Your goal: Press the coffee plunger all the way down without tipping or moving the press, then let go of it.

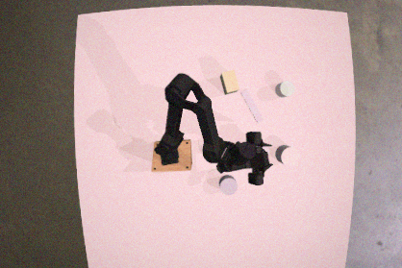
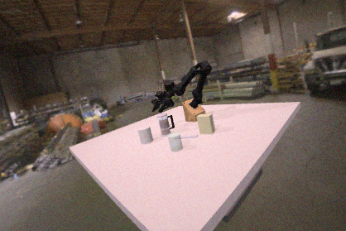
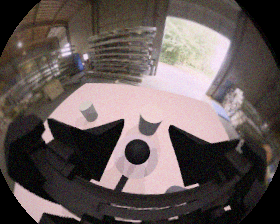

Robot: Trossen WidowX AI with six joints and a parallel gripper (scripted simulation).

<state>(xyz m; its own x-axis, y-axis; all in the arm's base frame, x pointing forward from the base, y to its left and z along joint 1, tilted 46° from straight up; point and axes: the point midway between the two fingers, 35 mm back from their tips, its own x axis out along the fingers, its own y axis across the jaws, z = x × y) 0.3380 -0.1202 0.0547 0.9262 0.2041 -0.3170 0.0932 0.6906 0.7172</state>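
Overhead, gripper [image 1: 267, 158] spread wide, nothing pinched between the fingers; it sits over the coffee press [image 1: 283, 154], hiding it; a separate cylinder shows partly as a dark-and-pale disc past the fingertips. Arm [image 1: 202, 120] folds up from a wooden base block [image 1: 171, 156] bolted near the middle of the pink desk [image 1: 144, 216] and reaches toward the right side. Side view: gripper [image 2: 162, 103] hangs above the coffee press [image 2: 165, 124], apart from it, fingers pointing down. Press stands upright on the desk [image 2: 232, 153], glass body with dark contents, black handle on its right flank; plunger rod too small to make out from here. Wrist view: black plunger knob [image 3: 136, 152] sits centred between the two dark fingers, a gap visible on each side, the translucent press body showing just beneath it. Other items around: grey cylinder [image 2: 145, 135] left of the press, paler cylinder [image 2: 175, 141] in front of it, tan block [image 2: 205, 123] to the right near the wooden base [image 2: 193, 110]. Overhead these read as a cylinder [image 1: 228, 184] below the gripper, another cylinder [image 1: 285, 88] toward the far right, the tan block [image 1: 230, 82] above centre, and a thin pale strip [image 1: 251, 105] lying flat between the block and the press.
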